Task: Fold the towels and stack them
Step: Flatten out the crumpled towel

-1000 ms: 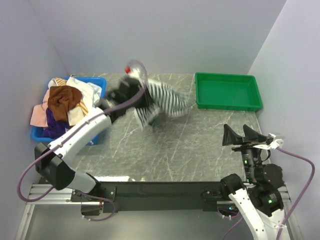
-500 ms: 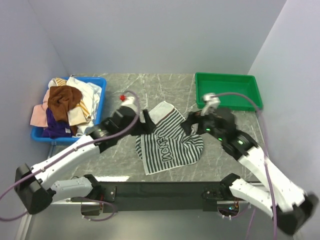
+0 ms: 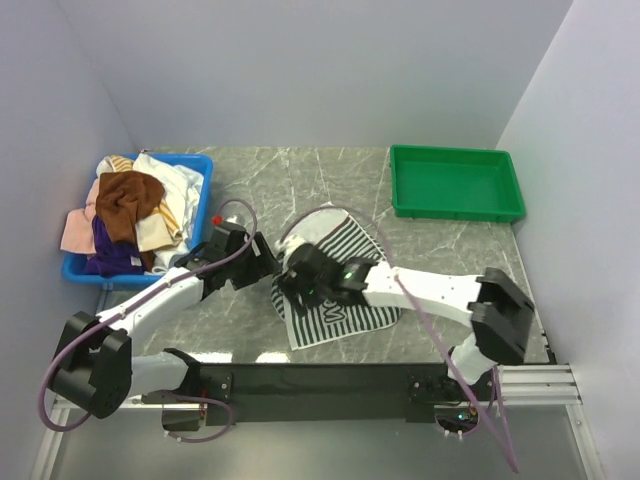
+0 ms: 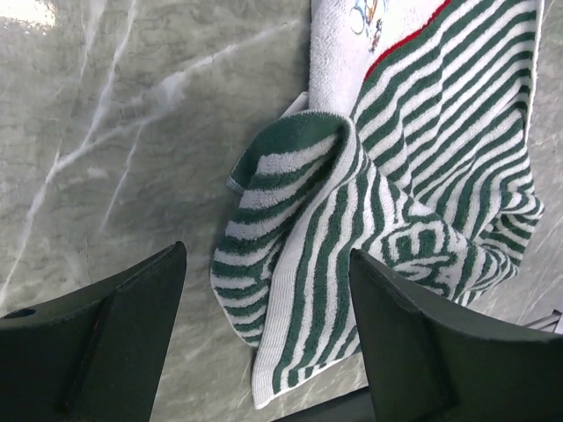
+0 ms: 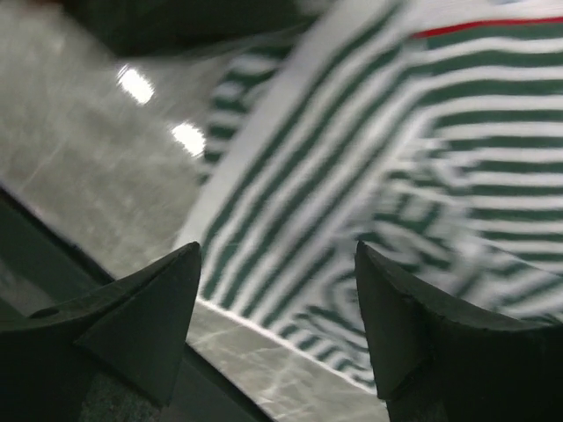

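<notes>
A dark-green-and-white striped towel (image 3: 340,320) with lettering lies spread on the marble table, its left edge folded over itself (image 4: 290,167). My left gripper (image 3: 264,262) hovers open at that left edge, fingers either side of the towel's front corner (image 4: 268,387) and nothing held. My right gripper (image 3: 288,290) is open too, low over the towel's front left part (image 5: 352,176), which looks blurred there. More towels, brown (image 3: 125,195), white, pink and purple, are heaped in the blue bin (image 3: 200,160).
A green tray (image 3: 458,214) stands at the back right. The blue bin sits at the far left against the wall. The table's dark front edge (image 5: 106,290) runs just below the right gripper. Both arms crowd together over the towel's left side.
The left gripper has let go of the striped towel, which now lies on the table, and has drawn back left. The right arm has swung in from the right across the towel.
</notes>
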Available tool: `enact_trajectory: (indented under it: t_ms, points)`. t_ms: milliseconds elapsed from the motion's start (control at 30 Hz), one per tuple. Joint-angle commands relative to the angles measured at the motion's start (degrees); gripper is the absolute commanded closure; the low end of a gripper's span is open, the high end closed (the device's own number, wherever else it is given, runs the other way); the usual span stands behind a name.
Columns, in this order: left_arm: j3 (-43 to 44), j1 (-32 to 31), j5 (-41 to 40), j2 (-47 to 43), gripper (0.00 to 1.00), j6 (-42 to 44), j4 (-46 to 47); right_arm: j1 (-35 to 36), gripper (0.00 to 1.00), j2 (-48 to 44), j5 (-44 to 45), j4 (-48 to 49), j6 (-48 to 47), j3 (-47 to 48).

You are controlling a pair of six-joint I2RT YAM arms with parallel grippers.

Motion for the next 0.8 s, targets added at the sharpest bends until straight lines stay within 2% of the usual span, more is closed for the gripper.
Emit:
enact_trajectory:
  t_ms: [0, 233, 533, 767]
  points:
    - [-0.3, 1.1, 1.0, 0.3, 0.2, -1.0, 4.6, 5.1, 0.25, 2.8, 1.7, -1.3, -0.2, 2.8]
    - [-2.4, 4.4, 0.2, 1.0, 0.21, -1.7, 5.3, 9.5, 0.33, 7.9, -3.2, -1.3, -2.6, 1.7]
    - [-3.1, 5.1, -0.6, 0.6, 0.21, -2.0, 4.9, 10.2, 0.46, 11.4, -7.0, 0.2, -2.9, 1.6]
    - [-3.2, 5.2, -1.1, 0.4, 0.21, -2.2, 4.6, 10.6, 0.44, 13.3, -9.9, -0.6, -2.9, 2.4]
